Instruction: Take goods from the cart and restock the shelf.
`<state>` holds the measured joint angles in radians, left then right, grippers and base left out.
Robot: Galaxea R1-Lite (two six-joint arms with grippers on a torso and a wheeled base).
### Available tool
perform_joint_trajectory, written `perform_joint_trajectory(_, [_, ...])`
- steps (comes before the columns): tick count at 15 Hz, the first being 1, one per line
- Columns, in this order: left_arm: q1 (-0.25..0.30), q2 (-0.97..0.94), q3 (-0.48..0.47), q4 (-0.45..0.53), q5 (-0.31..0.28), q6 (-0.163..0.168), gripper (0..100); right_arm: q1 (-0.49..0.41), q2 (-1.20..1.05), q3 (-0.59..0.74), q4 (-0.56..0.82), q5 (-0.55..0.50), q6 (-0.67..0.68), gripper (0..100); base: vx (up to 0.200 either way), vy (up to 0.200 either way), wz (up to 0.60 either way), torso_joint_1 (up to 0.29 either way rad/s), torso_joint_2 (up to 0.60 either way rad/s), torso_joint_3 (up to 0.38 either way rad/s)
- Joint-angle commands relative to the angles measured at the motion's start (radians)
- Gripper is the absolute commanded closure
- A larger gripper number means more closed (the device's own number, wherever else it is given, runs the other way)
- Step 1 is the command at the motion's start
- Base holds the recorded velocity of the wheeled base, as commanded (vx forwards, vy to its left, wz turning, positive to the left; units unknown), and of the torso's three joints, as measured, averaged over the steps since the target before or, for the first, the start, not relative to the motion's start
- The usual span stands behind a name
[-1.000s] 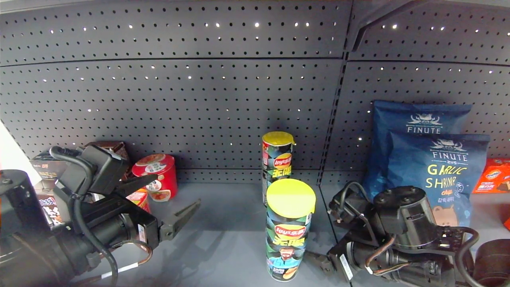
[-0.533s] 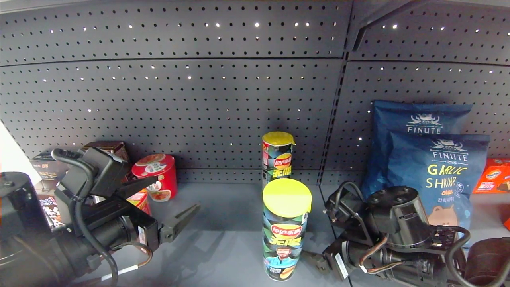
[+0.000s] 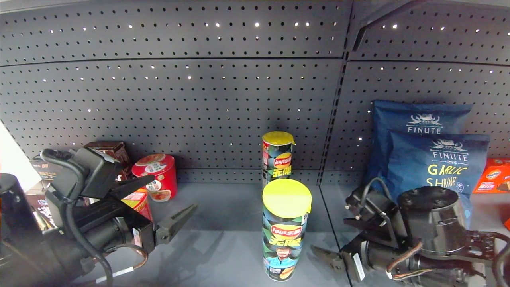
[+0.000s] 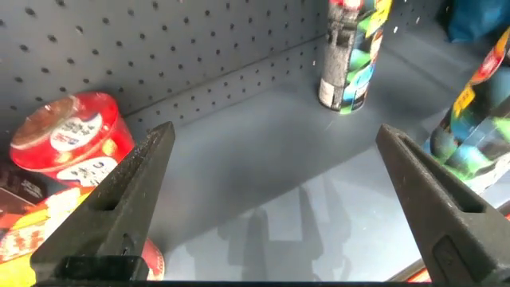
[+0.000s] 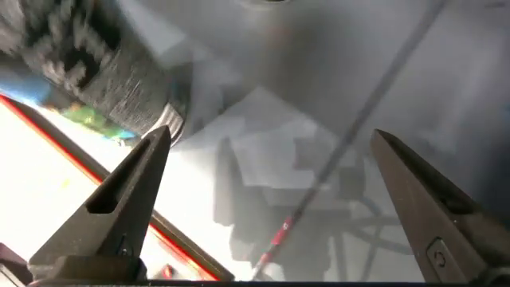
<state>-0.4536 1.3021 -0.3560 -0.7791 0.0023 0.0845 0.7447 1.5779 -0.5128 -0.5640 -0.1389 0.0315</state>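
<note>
Two tall chip cans with yellow lids stand upright on the grey shelf (image 3: pixel 223 223), one behind the other. The front can (image 3: pixel 286 229) is nearer me; the back can (image 3: pixel 277 156) is by the pegboard. My right gripper (image 3: pixel 331 238) hangs low just right of the front can, open and apart from it, with nothing between its fingers (image 5: pixel 271 175); the can's base (image 5: pixel 103 72) is a blur beside one finger. My left gripper (image 3: pixel 159 203) is open over bare shelf, left of the cans. Its wrist view shows the back can (image 4: pixel 347 56) and front can (image 4: pixel 478 119) beyond the open gripper (image 4: pixel 271 143).
Red noodle cups (image 3: pixel 156 175) (image 4: pixel 68 139) and dark boxes (image 3: pixel 107 149) crowd the shelf's left end. Blue snack bags (image 3: pixel 434 167) and an orange box (image 3: pixel 494 175) stand right of the upright divider (image 3: pixel 332 131). The pegboard closes the back.
The front can shifted a little left, then stood still. My right arm drew back to the right, away from it. My left arm eased slightly left, still open.
</note>
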Motion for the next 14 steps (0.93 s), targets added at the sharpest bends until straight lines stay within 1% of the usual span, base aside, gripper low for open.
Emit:
perform_joint_trajectory(1, [0.013,-0.093,0.002,0.0,0.007,0.001,0,-0.071,-0.197,0.06,0.007,-0.025,0.024,0,0.0,0.0,0.0,0.0,0.0,0.0])
perform_joint_trajectory(2, [0.043,-0.129,0.008,0.0,0.008,0.006,0,-0.116,-0.26,0.089,0.01,-0.033,0.024,0,0.0,0.0,0.0,0.0,0.0,0.0])
perform_joint_trajectory(3, [0.084,-0.175,0.026,0.0,0.008,0.015,0,-0.149,-0.334,0.128,0.029,-0.045,0.021,0,0.0,0.0,0.0,0.0,0.0,0.0])
perform_joint_trajectory(4, [0.112,-0.204,0.04,0.001,0.008,0.02,0,-0.169,-0.375,0.148,0.046,-0.054,0.019,0,0.0,0.0,0.0,0.0,0.0,0.0])
perform_joint_trajectory(5, [0.182,-0.294,0.104,0.018,0.008,0.026,0,-0.234,-0.501,0.197,0.105,-0.077,0.018,0,0.0,0.0,0.0,0.0,0.0,0.0])
perform_joint_trajectory(7, [0.262,-0.463,0.175,0.101,0.013,0.028,0,-0.37,-0.656,0.254,0.144,-0.082,0.016,0,0.0,0.0,0.0,0.0,0.0,0.0])
perform_joint_trajectory(8, [0.308,-0.534,0.203,0.139,0.027,0.032,0,-0.436,-0.723,0.281,0.154,-0.083,0.004,0,0.0,0.0,0.0,0.0,0.0,0.0])
perform_joint_trajectory(9, [0.317,-0.575,0.213,0.161,0.045,0.035,0,-0.472,-0.759,0.295,0.161,-0.087,-0.008,0,0.0,0.0,0.0,0.0,0.0,0.0])
perform_joint_trajectory(10, [0.319,-0.655,0.224,0.225,0.091,0.038,0,-0.502,-0.829,0.318,0.176,-0.122,-0.033,0,0.0,0.0,0.0,0.0,0.0,0.0])
perform_joint_trajectory(11, [0.319,-0.779,0.227,0.356,0.133,0.052,0,-0.502,-0.923,0.349,0.21,-0.197,-0.05,0,0.0,0.0,0.0,0.0,0.0,0.0])
perform_joint_trajectory(12, [0.325,-0.92,0.226,0.501,0.137,0.057,0,-0.508,-1.02,0.376,0.253,-0.243,-0.062,0,0.0,0.0,0.0,0.0,0.0,0.0])
perform_joint_trajectory(13, [0.326,-0.974,0.226,0.558,0.137,0.057,0,-0.516,-1.059,0.385,0.273,-0.246,-0.065,0,0.0,0.0,0.0,0.0,0.0,0.0])
perform_joint_trajectory(14, [0.326,-1.156,0.215,0.758,0.136,0.054,0,-0.533,-1.197,0.41,0.363,-0.246,-0.085,0,0.0,0.0,0.0,0.0,0.0,0.0])
